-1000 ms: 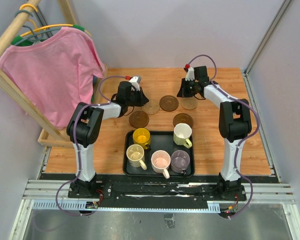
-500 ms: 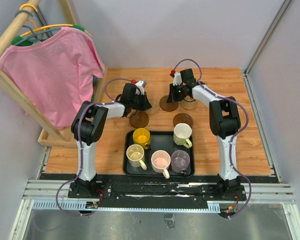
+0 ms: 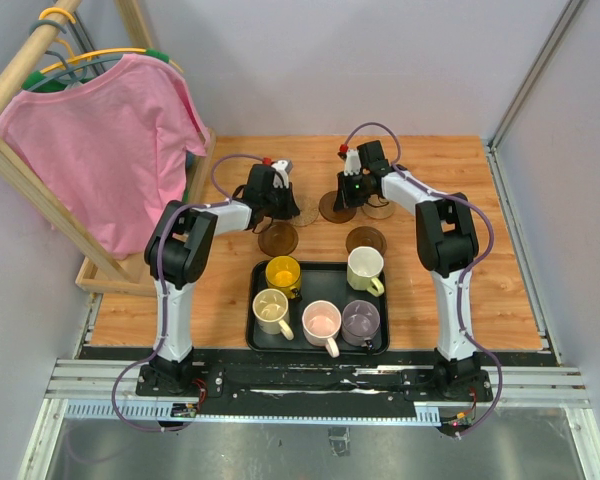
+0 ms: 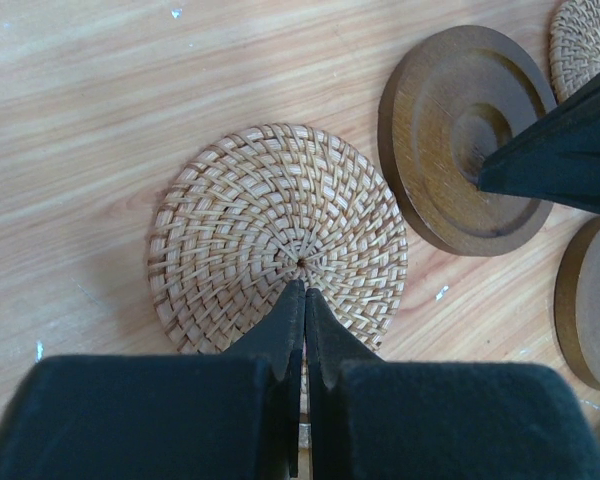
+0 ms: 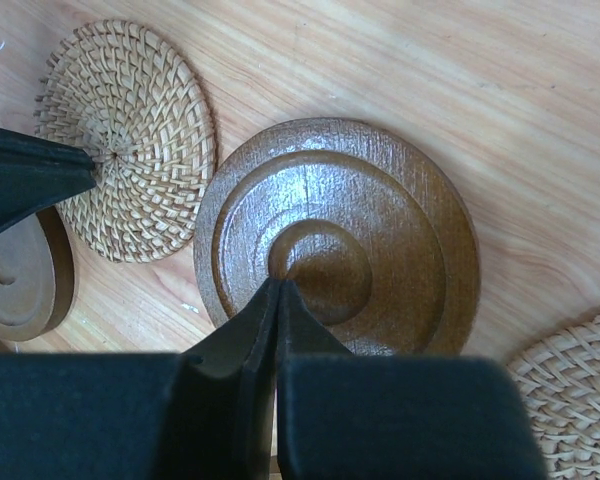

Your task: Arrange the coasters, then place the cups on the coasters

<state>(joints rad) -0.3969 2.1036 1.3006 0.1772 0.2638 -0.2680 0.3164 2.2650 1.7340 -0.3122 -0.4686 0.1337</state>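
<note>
Left claw (image 4: pixel 302 295), pinched fully together and empty, rests its tips on the woven coaster (image 4: pixel 280 200) right beneath it, likely to slide it flat. Right claw (image 5: pixel 278 285), likewise closed and empty, pins the dark wooden coaster (image 5: pixel 380 230) beneath; the cups (image 3: pixel 321 322) sit in the tray (image 3: pixel 262 342) nearer the robot than both.

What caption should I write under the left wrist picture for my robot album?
Shut left gripper over the middle of a woven coaster, a wooden coaster beside it.
</note>
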